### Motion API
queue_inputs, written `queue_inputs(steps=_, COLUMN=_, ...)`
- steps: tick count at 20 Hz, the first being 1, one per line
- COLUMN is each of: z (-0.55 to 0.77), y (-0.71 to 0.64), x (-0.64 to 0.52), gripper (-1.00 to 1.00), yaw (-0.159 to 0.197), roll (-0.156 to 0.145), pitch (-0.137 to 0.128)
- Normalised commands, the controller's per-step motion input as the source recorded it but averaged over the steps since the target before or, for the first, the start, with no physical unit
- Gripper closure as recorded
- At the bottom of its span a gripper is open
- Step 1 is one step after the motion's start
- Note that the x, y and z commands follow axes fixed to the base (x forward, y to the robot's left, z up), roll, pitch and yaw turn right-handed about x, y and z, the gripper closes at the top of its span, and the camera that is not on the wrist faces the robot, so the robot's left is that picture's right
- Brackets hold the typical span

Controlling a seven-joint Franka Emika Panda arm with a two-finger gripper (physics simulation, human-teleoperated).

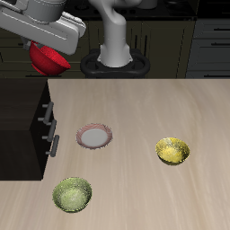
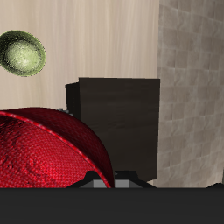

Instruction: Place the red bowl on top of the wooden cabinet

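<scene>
Light wooden tabletop (image 1: 135, 108) below; gripper (image 1: 49, 49) is closed on the glossy red round bowl (image 1: 47, 60), carrying it high above the dark boxy wooden cabinet (image 1: 22, 126). Carry step, I reckon: next, lower gently onto the cabinet top, then let go.

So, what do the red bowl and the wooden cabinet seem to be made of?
The red bowl, carried in the claw, looks like glazed ceramic or glossy plastic: its outside shines, while the wrist view shows a finely dotted texture inside. The render leaves it open. The wooden cabinet looks like very dark, matte stained wood with no clear grain visible; its bar handles look like silver metal.
</scene>
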Motion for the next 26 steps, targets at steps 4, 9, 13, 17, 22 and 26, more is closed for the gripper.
queue_inputs(steps=4, z=0.04, y=-0.16, x=0.02, gripper=1.0, yaw=-0.019, roll=-0.05, pitch=0.006)
queue_inputs(steps=9, z=-0.05, y=-0.22, x=-0.09, gripper=1.0, yaw=-0.018, roll=-0.027, pitch=0.005)
queue_inputs(steps=13, z=-0.01, y=-0.16, x=-0.05, gripper=1.0, yaw=-0.001, roll=-0.014, pitch=-0.002)
queue_inputs(steps=17, z=-0.01, y=-0.09, x=-0.08, gripper=1.0, yaw=0.015, roll=-0.006, pitch=-0.015)
queue_inputs(steps=22, z=-0.18, y=-0.07, x=-0.05, gripper=1.0, yaw=0.019, roll=-0.003, pitch=-0.008)
queue_inputs(steps=26, z=-0.22, y=0.01, x=0.04, gripper=1.0, yaw=-0.016, roll=0.009, pitch=0.018)
